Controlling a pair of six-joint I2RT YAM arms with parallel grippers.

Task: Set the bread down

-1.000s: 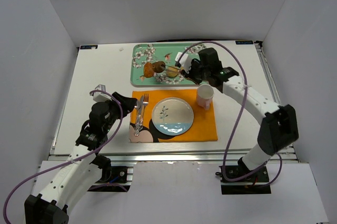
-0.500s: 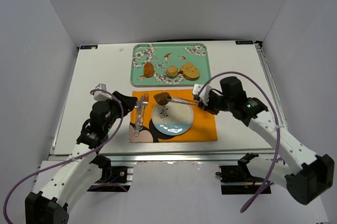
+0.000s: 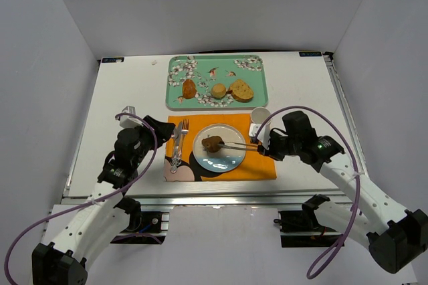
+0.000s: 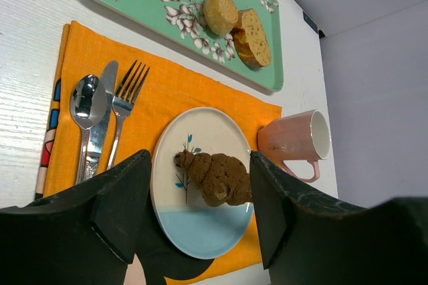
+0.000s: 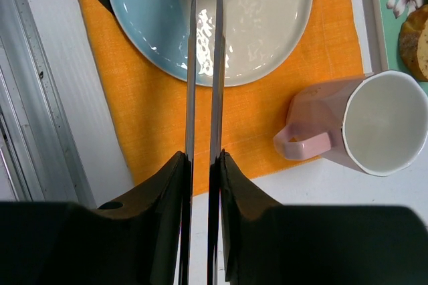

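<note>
Bread (image 3: pixel 212 143) (image 3: pixel 221 144) hangs low over the plate (image 3: pixel 231 159), pinched tight in the right gripper's tongs; the left gripper (image 4: pixel 198 164) gapes wide, empty.

1. The tongs in my right gripper (image 5: pixel 191 64) are thin bare metal blades, smooth and mirror-bright.
2. My left fingers (image 4: pixel 120 205) are matt black plastic with a faintly grainy skin.
3. The bread (image 4: pixel 217 176) looks rough, dull and crumbly.
4. The plate (image 4: pixel 200 238) and the cup (image 4: pixel 289 141) are glazed and glossy.
5. The placemat (image 4: pixel 167 91) is coarse woven cloth, matt.
6. The spoon (image 4: pixel 87 101) and fork (image 4: pixel 126 101) are polished metal.
</note>
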